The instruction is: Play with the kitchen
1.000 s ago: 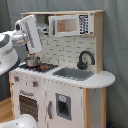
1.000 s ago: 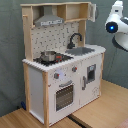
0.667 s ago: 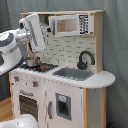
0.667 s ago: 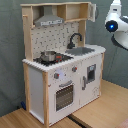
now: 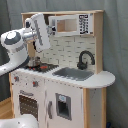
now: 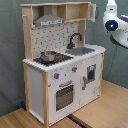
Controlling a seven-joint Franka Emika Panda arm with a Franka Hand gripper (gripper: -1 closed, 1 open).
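1. The kitchen [image 5: 62, 75] [image 6: 62, 65] standing on a wooden floor [image 6: 100, 112], filling the middle of both exterior views.
2. Black faucet [image 5: 85, 59] [image 6: 74, 39] arching over the grey sink [image 5: 74, 73] [image 6: 82, 50]; small metal pot [image 5: 34, 62] [image 6: 48, 55] on the stove top.
3. Robot arm [image 5: 20, 42] raised in front of the hood at the first exterior view's left, blocking that corner; base cut off below.
4. Gripper [image 5: 49, 27] pointed toward the upper shelf; impossible to tell whether closed or spread.
5. Only a white joint with a blue light [image 6: 116, 24] visible at the second exterior view's right edge, the rest out of frame.
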